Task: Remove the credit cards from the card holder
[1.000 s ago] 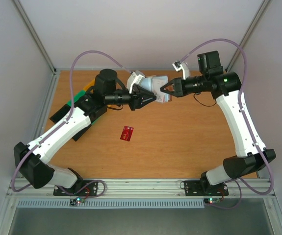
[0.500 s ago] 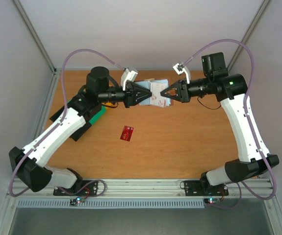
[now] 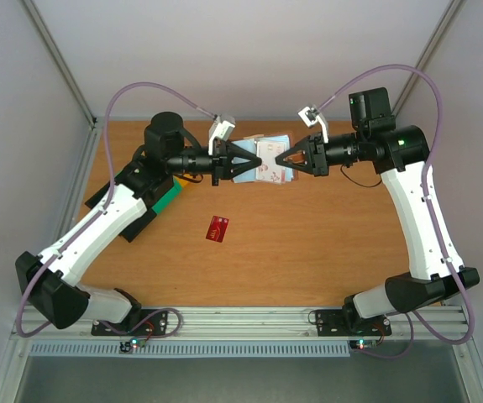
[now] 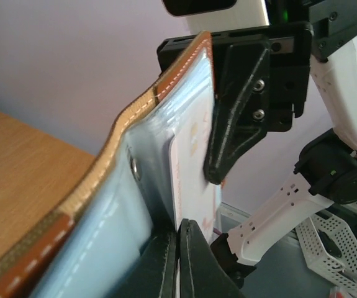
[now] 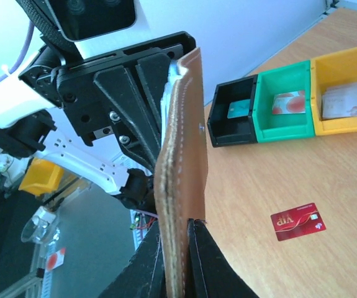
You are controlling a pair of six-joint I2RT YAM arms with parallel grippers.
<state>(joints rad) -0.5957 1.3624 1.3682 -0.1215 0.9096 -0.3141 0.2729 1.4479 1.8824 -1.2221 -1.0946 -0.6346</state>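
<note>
**Two arms are stretching the card holder open in mid-air**

The card holder [image 3: 264, 159] is hanging above the table [image 3: 325, 243], held between both arms so that its pale inner pockets are standing exposed. The right gripper [image 5: 187, 248] is pinching the holder's brown outer flap, jaws closed thin on the leather, and is probably acting as the anchor. On the holder's opposite side, the left gripper [image 4: 179, 248] is clamping narrowly on the pale inner leaf, where a light card [image 4: 194, 167] is sitting in a pocket. I cannot tell whether it is gripping the card alone or the sleeve too. One red card [image 3: 218, 227] is lying flat on the table, nearer the arm bases than the holder and well apart from it. Left of the holder, a green bin [image 5: 287, 131] is sitting between a black bin [image 5: 231, 135] and a yellow bin [image 5: 346, 127].
</note>
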